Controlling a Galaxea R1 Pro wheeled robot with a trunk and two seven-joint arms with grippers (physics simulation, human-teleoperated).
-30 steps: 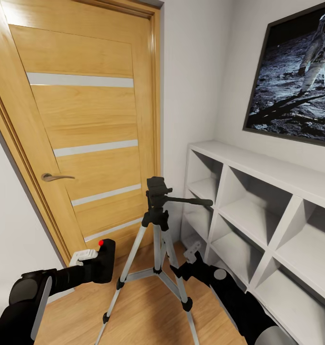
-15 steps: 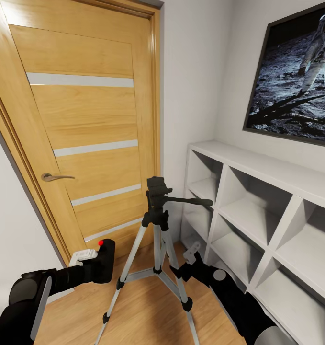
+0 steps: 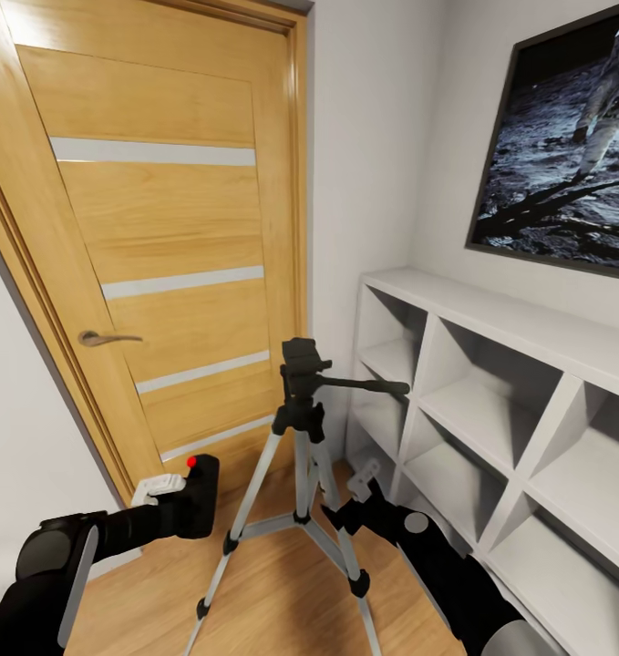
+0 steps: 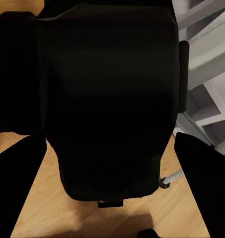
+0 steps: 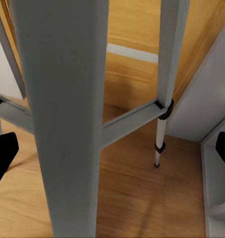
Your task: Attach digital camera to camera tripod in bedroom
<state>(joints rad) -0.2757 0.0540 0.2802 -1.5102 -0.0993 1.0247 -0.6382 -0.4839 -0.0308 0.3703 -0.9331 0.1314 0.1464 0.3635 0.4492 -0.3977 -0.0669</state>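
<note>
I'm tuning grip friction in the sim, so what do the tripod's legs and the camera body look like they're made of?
The camera tripod has legs that look like brushed or satin metal, probably aluminium: pale silver-grey with soft lengthwise shading, joined by black collars that seem plastic. The digital camera, held in the left gripper, looks like matte black plastic: flat and dark with no glints, and a glossy red button on top.

Head view high, facing down at camera tripod (image 3: 299, 474); right wrist view hugs its legs (image 5: 67, 119) (shared part).
</note>
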